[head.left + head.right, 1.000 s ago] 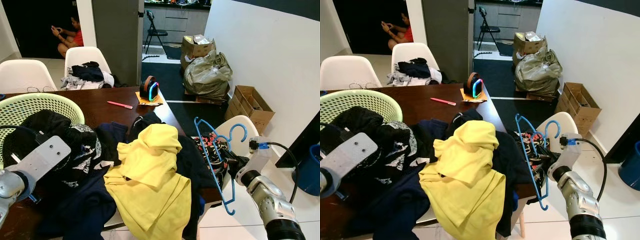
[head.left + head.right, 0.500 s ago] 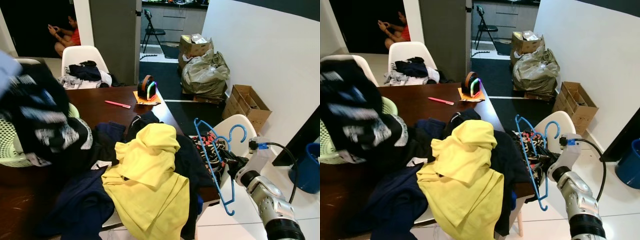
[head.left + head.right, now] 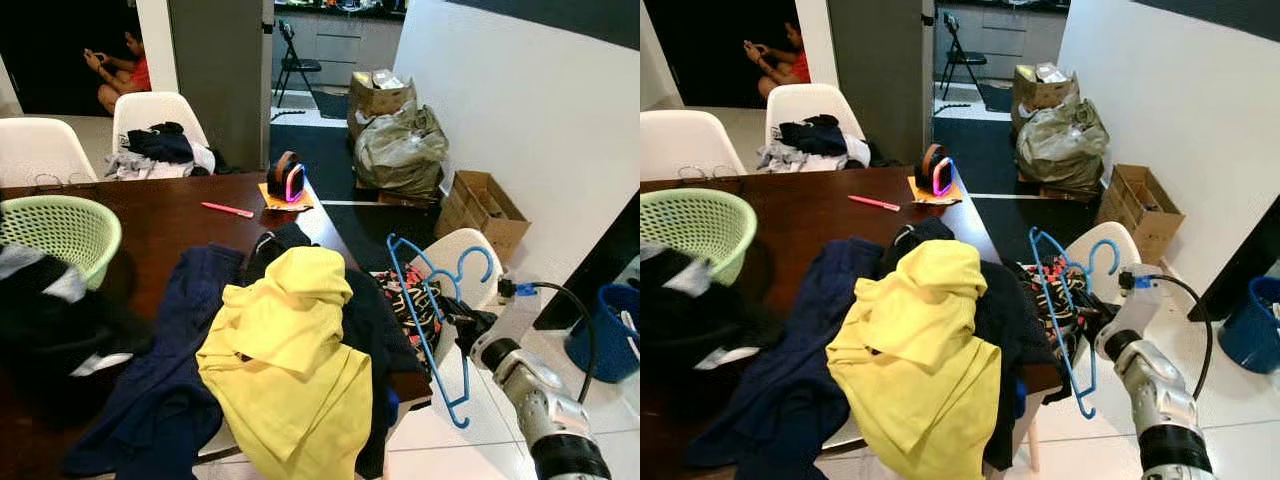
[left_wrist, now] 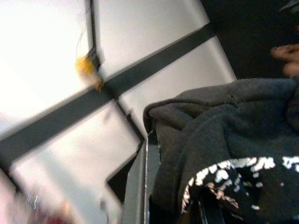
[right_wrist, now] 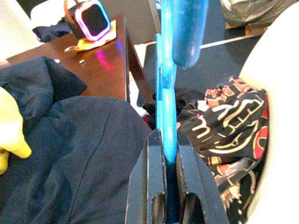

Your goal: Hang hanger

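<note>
Beside the white chair (image 3: 470,262) | right gripper (image 5: 168,161) jaws clamp blue plastic hanger (image 3: 436,330) | left jaws: cannot tell

Black garment (image 3: 50,330) blurred, edge-cropped

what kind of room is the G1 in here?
Most likely a home dining area doubling as a laundry-sorting spot: a dark wooden table with white chairs, clothes such as a yellow shirt piled on it, and a green laundry basket. A kitchen shows beyond the doorway.

right tool (image 3: 1092,322) gripping blue hanger (image 3: 1068,300), yellow shirt (image 3: 915,350) lying on table
</note>
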You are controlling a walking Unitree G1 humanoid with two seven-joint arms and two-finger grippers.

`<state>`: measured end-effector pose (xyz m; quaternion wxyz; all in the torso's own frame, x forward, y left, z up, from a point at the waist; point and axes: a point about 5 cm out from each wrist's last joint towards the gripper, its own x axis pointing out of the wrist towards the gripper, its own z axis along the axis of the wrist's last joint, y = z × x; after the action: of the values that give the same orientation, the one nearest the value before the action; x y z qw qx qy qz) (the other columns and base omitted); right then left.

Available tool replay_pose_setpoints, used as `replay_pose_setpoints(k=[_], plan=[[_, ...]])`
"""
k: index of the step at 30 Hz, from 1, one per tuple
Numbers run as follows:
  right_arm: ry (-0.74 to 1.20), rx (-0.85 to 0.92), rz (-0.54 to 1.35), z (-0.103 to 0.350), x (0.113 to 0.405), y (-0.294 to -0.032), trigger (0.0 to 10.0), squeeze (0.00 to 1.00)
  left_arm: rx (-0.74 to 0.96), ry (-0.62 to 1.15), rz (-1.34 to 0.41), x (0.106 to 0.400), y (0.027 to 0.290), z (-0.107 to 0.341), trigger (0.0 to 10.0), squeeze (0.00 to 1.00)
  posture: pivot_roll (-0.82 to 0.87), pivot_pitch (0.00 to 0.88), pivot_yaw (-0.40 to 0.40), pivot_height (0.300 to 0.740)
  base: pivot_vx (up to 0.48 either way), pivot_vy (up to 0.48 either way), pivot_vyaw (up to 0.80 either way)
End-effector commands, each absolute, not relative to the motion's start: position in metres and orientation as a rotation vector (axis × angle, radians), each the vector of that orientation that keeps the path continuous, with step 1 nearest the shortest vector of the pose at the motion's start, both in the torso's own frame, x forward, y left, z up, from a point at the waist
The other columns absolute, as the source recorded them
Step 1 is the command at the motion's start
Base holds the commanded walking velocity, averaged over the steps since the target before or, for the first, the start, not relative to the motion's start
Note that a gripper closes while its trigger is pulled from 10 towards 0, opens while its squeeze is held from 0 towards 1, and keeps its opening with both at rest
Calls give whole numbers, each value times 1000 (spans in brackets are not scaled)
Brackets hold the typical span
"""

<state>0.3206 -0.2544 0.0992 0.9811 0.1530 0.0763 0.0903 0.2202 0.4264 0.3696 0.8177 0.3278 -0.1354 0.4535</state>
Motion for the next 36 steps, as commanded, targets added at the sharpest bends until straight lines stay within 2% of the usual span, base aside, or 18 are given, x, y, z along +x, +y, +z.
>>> replay_pose_setpoints(k=[1,2,9,13,16,19,25,26,27,28,29,30,31,32,35,36], plan=[[161,301,167,98,318,-261,10000,0,696,-369,1026,209,434,385,0,0,65,0,-141,740,0,0,0],[165,293,167,99,317,-264,10000,0,634,-420,1035,210,439,396,0,0,61,0,-147,740,0,0,0],[170,275,167,101,316,-267,10000,0,637,-409,1024,221,444,398,0,0,48,0,-153,740,0,0,0],[177,258,164,102,312,-274,10000,0,475,-301,921,252,450,353,0,0,18,0,-160,740,0,0,0],[178,254,162,103,311,-276,10000,0,433,-317,871,262,444,350,0,0,3,0,-158,740,0,0,0],[179,247,160,104,308,-279,10000,0,465,-452,771,280,418,381,0,0,4,0,-158,740,0,0,0],[181,246,159,104,307,-279,10000,0,492,-521,714,291,401,405,0,0,1,0,-156,740,0,0,0],[181,247,160,104,307,-279,10000,0,495,-539,679,297,394,411,0,0,3,0,-153,740,0,0,0],[182,250,160,104,306,-279,10000,0,508,-548,534,314,371,415,0,0,11,0,-153,740,0,0,0],[182,250,160,104,306,-279,10000,0,508,-548,534,314,371,415,0,0,11,0,-153,740,0,0,0],[181,251,159,104,306,-279,10000,0,553,-528,446,327,354,411,0,0,8,0,-150,740,0,0,0],[181,251,159,104,306,-279,10000,0,553,-528,446,327,354,411,0,0,8,0,-150,740,0,0,0],[181,251,159,105,306,-279,10000,0,589,-502,378,337,341,404,0,0,7,0,-149,740,0,0,0],[180,249,159,105,305,-278,10000,0,597,-415,314,351,330,384,0,0,5,0,-146,740,0,0,0],[180,249,159,105,305,-278,10000,0,597,-415,314,351,330,384,0,0,5,0,-146,740,0,0,0],[180,248,159,105,305,-278,10000,0,610,-283,257,364,324,356,1412,0,2,0,-143,740,0,0,0]])
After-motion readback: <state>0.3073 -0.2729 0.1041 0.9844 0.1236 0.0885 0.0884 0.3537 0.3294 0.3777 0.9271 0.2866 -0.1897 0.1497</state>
